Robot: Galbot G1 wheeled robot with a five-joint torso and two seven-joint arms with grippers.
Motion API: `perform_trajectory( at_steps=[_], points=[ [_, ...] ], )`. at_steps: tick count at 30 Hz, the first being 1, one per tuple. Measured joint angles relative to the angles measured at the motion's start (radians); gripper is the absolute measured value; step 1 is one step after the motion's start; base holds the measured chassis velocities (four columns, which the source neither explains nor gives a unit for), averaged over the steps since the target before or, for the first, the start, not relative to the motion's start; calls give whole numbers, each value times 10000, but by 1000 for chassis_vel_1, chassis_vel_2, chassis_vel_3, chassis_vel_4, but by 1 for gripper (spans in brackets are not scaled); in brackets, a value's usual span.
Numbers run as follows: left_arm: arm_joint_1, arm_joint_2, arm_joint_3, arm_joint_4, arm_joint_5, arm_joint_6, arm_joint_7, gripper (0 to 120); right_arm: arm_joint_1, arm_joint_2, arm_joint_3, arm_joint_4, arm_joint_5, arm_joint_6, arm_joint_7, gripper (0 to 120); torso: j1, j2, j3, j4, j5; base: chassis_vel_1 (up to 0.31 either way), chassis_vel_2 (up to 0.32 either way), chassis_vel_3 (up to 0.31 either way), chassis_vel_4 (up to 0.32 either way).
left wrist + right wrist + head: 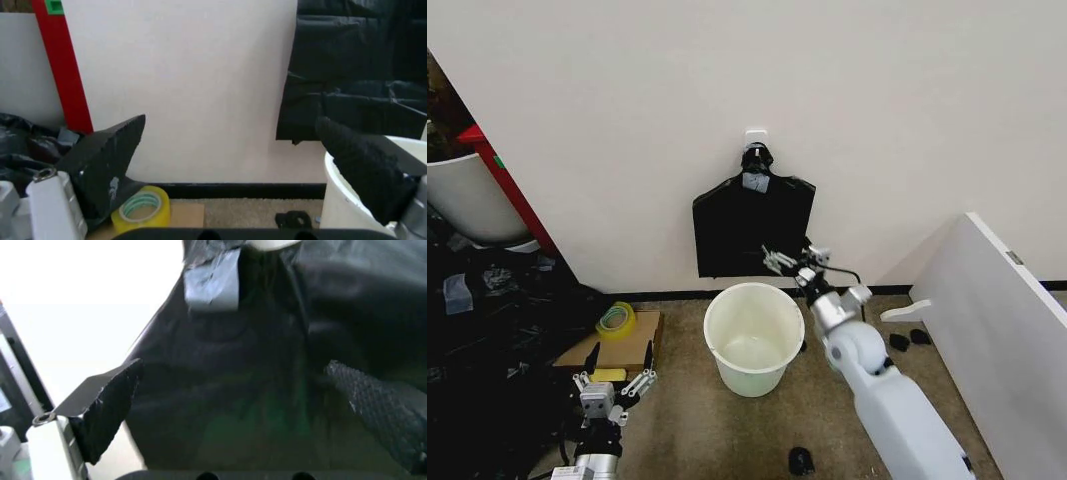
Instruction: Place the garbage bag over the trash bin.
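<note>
Garbage bag [752, 225] hanging flat against wall from white hook [756, 133], neck bunched at hook w/ strip of grey tape [755, 181] just below. Glossy black, wrinkly, lower edge ending just above and behind trash bin [754, 336]. Bin upright on carpet [697, 420], white, round, slightly tapered, rolled rim, mouth open; nothing seen inside.

Right gripper [793, 258] raised over bin's far-right rim, close in front of bag's lower right part. Jaws wide apart, nothing held. In right wrist view: bag [267, 365] up close between the two black fingers [107, 405], tape strip [213, 282] near top; can't tell if pads touch plastic. Right arm reaching fwd from lower right, past bin's right side.

Left gripper [613, 385] low at left, well apart from bin and bag, over edge of flat cardboard [602, 348]. Jaws spread wide, empty. Left wrist view: black fingers [107, 155] parted, yellow tape roll [141, 208] on cardboard between and beyond them, bag [360, 75] on wall farther off, bin rim [347, 190] at side behind one finger.

Yellow tape roll [614, 319] at cardboard's far corner, near baseboard. Red post [512, 185] leaning at left w/ larger white tub [467, 205] and dark plastic clutter [487, 330] beside. White panel [1002, 320] tilted at right. Small black bits [800, 461] on carpet near bin front and right.
</note>
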Motion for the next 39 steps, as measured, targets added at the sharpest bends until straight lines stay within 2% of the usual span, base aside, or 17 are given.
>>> perform_trajectory(
  at_steps=[11,15,19,22,23,24,27,32,36,38,39],
  points=[
    [-4,-167,5,35,83,-55,-26,100,1335,331,-412,-738,289,-113,311,100,-1,0,-1,-1,1,0,0,0,0],
    [-24,-176,0,43,82,-63,-41,100,1681,553,-534,-1129,314,-115,345,95,-1,0,-1,0,0,0,0,0,0],
    [6,-163,-50,44,72,-98,-77,100,1914,769,-577,-1306,314,-84,456,77,-1,0,-1,0,1,0,0,0,0],
    [7,-143,-50,64,28,-100,-91,100,1948,841,-598,-1304,308,-78,491,70,-1,0,-1,0,2,0,0,0,0],
    [-4,-142,-37,90,-13,-100,-103,100,1948,864,-626,-1285,294,-76,499,63,-1,0,-1,0,1,0,0,0,0],
    [-4,-142,-37,90,-13,-100,-103,100,1948,864,-626,-1285,294,-76,499,63,-1,0,-1,0,1,0,0,0,0],
    [-37,-151,12,106,-24,-101,-111,100,1930,862,-657,-1243,256,-74,501,46,-1,0,-2,0,2,0,0,0,0],
    [-51,-143,23,114,-25,-100,-116,100,1937,852,-656,-1222,223,-74,547,34,-1,0,-2,0,2,0,0,0,0],
    [-72,-142,48,118,-51,-147,-119,100,1923,853,-689,-1087,-61,-61,581,14,-1,0,-2,0,1,0,0,0,0],
    [-80,-141,74,118,-52,-163,-119,100,1897,856,-723,-1057,-110,-61,594,11,-1,0,-2,0,1,0,0,0,0],
    [-84,-138,90,117,-52,-170,-119,100,1878,856,-749,-1046,-145,-60,603,5,-1,0,-2,0,1,0,0,0,0]
  ],
)
